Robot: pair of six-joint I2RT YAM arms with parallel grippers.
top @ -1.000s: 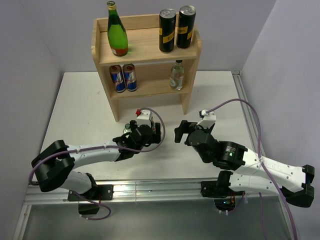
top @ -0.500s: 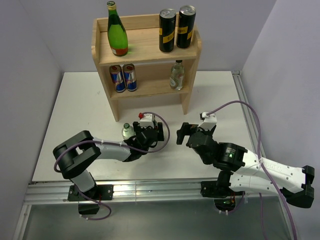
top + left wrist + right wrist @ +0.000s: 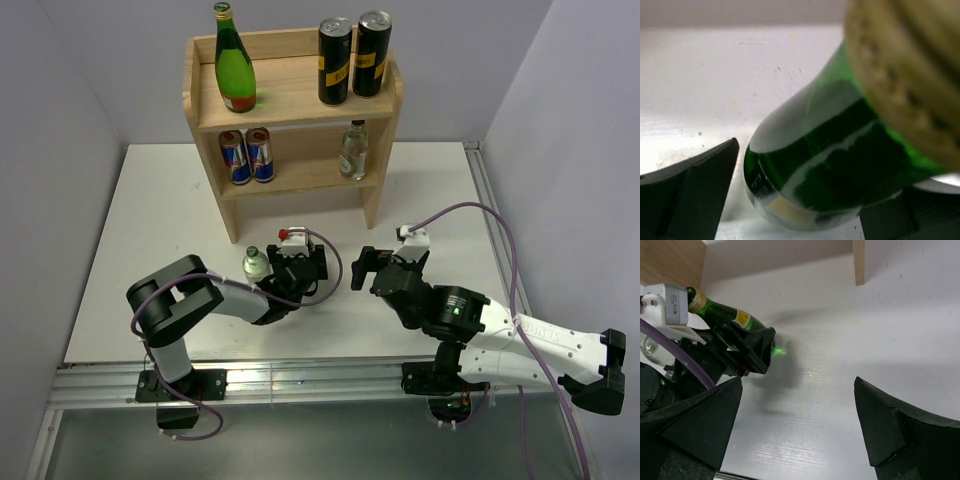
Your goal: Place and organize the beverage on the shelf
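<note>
My left end effector is starting to close around the body of a small green glass bottle, tilted low over the white counter. My right end effector hovers just beside it, fingers spread wide and holding nothing. The light wooden two-tier shelf stands beyond both, already stocked.

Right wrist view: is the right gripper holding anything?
No. The right gripper is open, with only bare table between its fingers; the green bottle is over at the left gripper.

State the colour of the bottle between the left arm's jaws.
Dark green glass, with a gold foil top; the bottle shows best in the left wrist view.
</note>
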